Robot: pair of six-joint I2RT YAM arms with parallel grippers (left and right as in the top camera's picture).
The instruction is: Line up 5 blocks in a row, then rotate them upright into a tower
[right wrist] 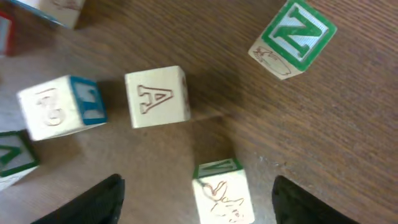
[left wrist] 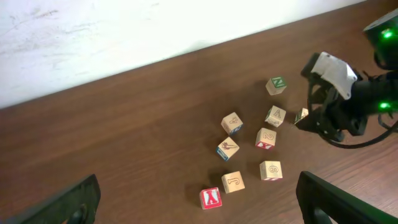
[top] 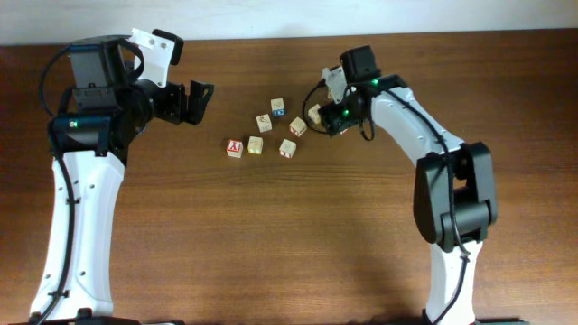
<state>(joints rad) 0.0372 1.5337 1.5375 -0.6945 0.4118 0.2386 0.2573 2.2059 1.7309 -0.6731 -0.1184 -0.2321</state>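
1. Right gripper [right wrist: 196,186]: jaws open and holding nothing, straddling a green-marked block [right wrist: 221,193] just beside the "A" block [right wrist: 157,96], apparently placed to grasp and turn it
2. Left gripper [top: 197,99]: wide open, empty, well apart from the "A" block, likely clearing the working arm

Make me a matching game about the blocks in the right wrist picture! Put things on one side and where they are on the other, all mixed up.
1 green-letter block
2 A block
3 blue-sided block
4 right fingers

a middle of the view
b top right, tilted
c bottom, either side of a green-topped block
d just left of the A block

Pairs: 1-b, 2-a, 3-d, 4-c
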